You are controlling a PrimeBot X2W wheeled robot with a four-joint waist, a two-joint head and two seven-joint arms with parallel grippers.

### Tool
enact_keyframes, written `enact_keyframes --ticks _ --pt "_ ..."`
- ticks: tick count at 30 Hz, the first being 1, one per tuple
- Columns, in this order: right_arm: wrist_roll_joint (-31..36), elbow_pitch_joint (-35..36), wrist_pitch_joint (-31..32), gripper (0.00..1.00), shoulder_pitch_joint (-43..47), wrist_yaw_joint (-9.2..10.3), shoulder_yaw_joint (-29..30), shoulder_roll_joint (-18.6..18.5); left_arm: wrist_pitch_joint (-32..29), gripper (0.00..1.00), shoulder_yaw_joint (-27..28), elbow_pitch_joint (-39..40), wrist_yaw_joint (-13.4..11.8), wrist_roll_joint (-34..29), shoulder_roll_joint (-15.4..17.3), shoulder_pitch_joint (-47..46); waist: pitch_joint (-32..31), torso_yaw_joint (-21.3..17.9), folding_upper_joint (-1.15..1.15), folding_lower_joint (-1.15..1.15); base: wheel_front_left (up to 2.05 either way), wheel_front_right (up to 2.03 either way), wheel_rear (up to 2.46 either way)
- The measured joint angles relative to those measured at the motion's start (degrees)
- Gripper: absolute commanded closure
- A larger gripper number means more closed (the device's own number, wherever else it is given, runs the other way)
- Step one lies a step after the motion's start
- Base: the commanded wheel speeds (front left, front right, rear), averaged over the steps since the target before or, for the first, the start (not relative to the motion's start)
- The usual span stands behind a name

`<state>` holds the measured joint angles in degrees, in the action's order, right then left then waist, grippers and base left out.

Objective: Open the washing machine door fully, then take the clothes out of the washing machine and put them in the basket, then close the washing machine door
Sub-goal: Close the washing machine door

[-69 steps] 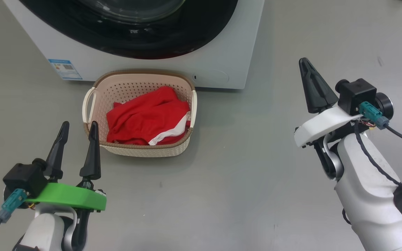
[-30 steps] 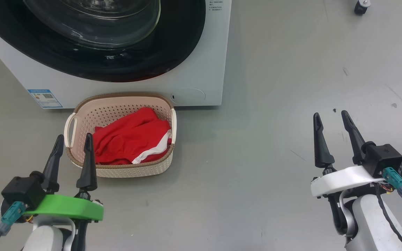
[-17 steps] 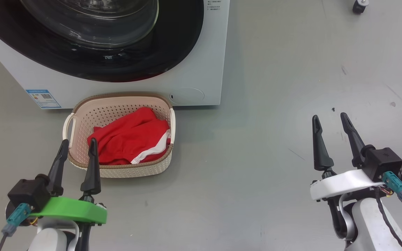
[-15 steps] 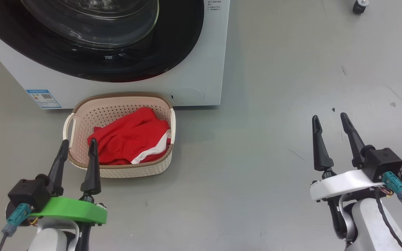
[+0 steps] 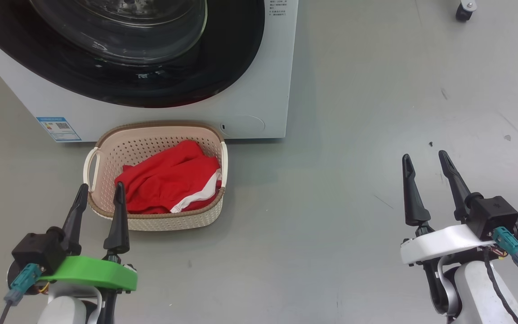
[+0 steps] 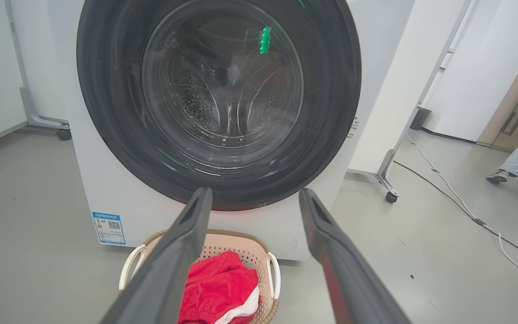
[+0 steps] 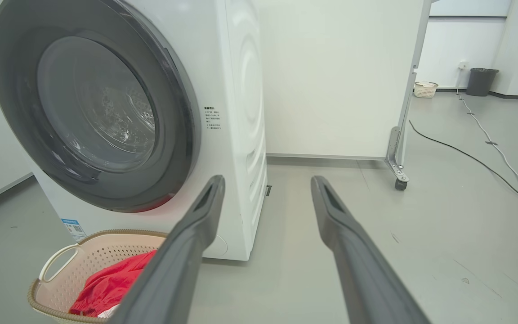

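Observation:
The white washing machine (image 5: 259, 90) (image 6: 376, 67) (image 7: 241, 90) stands ahead with its black-rimmed glass door (image 5: 119, 54) (image 6: 218, 94) (image 7: 92, 108) lying flat against the front. On the floor before it sits the cream basket (image 5: 151, 225) (image 6: 241, 245) (image 7: 61, 265) with red clothes (image 5: 164, 184) (image 6: 218, 288) (image 7: 106, 283) with white trim inside. My left gripper (image 5: 100, 188) (image 6: 254, 198) is open and empty just in front of the basket's near left rim. Far to the right, over bare floor, my right gripper (image 5: 424, 156) (image 7: 268, 182) is open and empty.
A white partition on castor feet (image 6: 387, 177) (image 7: 398, 171) stands right of the machine, with cables (image 6: 457, 198) (image 7: 466, 153) trailing over the grey floor. A person's feet (image 6: 499, 175) are at the far right. A bin (image 7: 479, 81) and a small basket (image 7: 425, 89) stand far off.
The head camera has shifted slightly, so the scene sits a little lower. Both grippers stay open and almost still, after the right arm came down to the lower right earlier.

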<state>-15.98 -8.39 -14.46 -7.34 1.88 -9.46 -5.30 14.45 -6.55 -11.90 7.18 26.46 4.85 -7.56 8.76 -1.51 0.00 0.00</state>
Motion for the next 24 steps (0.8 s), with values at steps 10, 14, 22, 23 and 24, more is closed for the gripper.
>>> enact_keyframes --ticks 10,14,22,23,24 --pt "0.5 0.1 0.0 0.00 0.8 -0.08 0.3 0.2 0.0 0.00 0.9 -0.7 0.0 -0.6 -0.1 0.1 -0.5 0.1 0.00 0.00 0.00 0.00 0.00" --pt "0.6 0.1 0.0 0.00 0.8 -0.25 0.5 0.3 0.0 0.00 0.9 -1.3 0.0 -0.8 -0.3 0.2 -0.7 0.2 0.00 0.00 0.00 0.00 0.00" --pt "1.1 0.2 0.0 0.00 1.1 -0.29 0.7 0.3 0.0 0.00 1.4 -1.5 0.0 -0.8 -0.4 0.4 -1.0 0.4 0.00 0.00 0.00 0.00 0.00" --pt "1.1 0.2 0.0 0.00 1.1 -0.30 0.8 0.3 0.0 0.00 1.4 -1.5 0.0 -0.8 -0.4 0.4 -1.0 0.4 0.00 0.00 0.00 0.00 0.00" --pt "1.1 0.2 0.0 0.00 1.1 -0.30 0.8 0.3 0.0 0.00 1.5 -1.5 0.0 -0.8 -0.4 0.5 -1.0 0.5 0.00 0.00 0.00 0.00 0.00"
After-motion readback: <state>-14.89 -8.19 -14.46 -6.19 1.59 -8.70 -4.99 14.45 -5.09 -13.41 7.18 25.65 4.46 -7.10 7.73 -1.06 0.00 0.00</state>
